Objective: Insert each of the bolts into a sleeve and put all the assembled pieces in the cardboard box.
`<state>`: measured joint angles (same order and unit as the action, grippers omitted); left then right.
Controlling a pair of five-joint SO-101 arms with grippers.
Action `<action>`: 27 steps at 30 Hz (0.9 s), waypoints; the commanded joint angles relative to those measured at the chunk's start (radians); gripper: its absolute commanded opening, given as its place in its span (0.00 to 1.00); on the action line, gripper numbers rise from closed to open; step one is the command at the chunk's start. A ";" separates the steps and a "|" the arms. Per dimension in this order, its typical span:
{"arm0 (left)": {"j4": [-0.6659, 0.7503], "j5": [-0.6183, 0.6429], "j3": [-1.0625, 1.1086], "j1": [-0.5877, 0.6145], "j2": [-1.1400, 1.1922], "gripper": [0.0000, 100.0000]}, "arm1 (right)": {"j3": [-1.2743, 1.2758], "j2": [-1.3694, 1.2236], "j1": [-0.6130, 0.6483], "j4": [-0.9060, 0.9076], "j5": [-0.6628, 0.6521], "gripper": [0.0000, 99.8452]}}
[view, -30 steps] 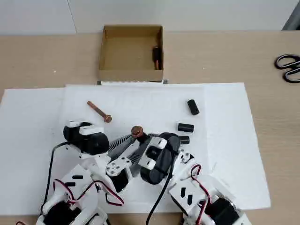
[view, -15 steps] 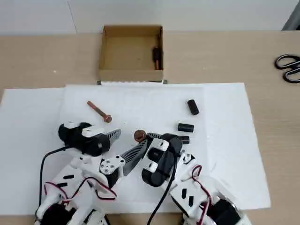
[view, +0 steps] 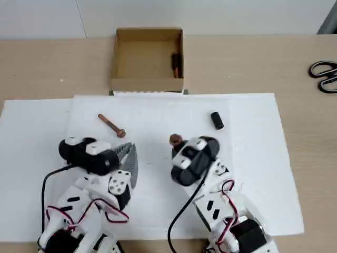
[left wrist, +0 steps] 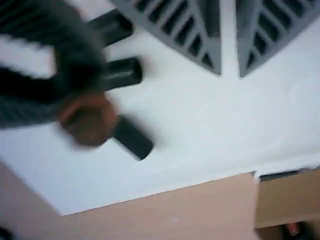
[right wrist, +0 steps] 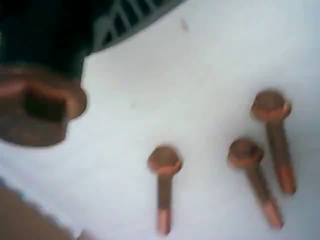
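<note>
Left gripper [view: 130, 158]: the farthest back from the cardboard box [view: 147, 84], well short of its front wall and toward its left corner. The jaws are apart and hold nothing. Risk: no sleeve is steadied, so a one-armed push would probably just shove a sleeve along the white sheet [view: 253, 158].

Right gripper [view: 181, 150]: also well short of the box, roughly in line with its right wall. The jaws are clamped on the held bolt [view: 176, 139], whose head pokes out on the box side. I cannot tell whether a sleeve sits on its shank. Risk: the grip looks close to the head, so the bolt may pivot or slip. A sleeve fitted loosely could slide off on the way to the box.

Loose bolts [right wrist: 163, 180]: three lie on the sheet, well apart from the box. Risk: the round shanks roll, so an off-centre pinch may flick one away.

Loose sleeves [left wrist: 121, 73]: three lie on the sheet short of the box's right corner, two of them close to the right gripper. Risk: a swing of that arm may knock them rolling.

Cardboard box: one assembled piece [view: 176, 63] lies inside against the right wall. Risk: a release over the front wall would drop the piece outside the box.
</note>
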<state>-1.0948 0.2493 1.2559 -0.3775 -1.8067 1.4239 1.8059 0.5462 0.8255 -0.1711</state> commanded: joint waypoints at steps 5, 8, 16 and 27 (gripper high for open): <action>0.353 -0.003 0.329 0.273 -0.009 0.01 | 0.061 -0.008 -0.099 -0.173 0.032 0.00; 0.443 0.000 0.426 0.318 -0.006 0.01 | 0.029 -0.090 -0.105 -0.185 0.032 0.00; 0.381 -0.003 0.426 0.310 0.003 0.01 | -0.328 -0.648 -0.185 -0.302 0.133 0.00; 0.264 -0.006 0.426 0.311 0.002 0.01 | -1.168 -1.554 -0.202 -0.386 0.153 0.00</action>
<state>-0.8278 0.2493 1.6855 -0.0690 -1.8052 0.5447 0.4572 0.3544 0.4710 -0.0299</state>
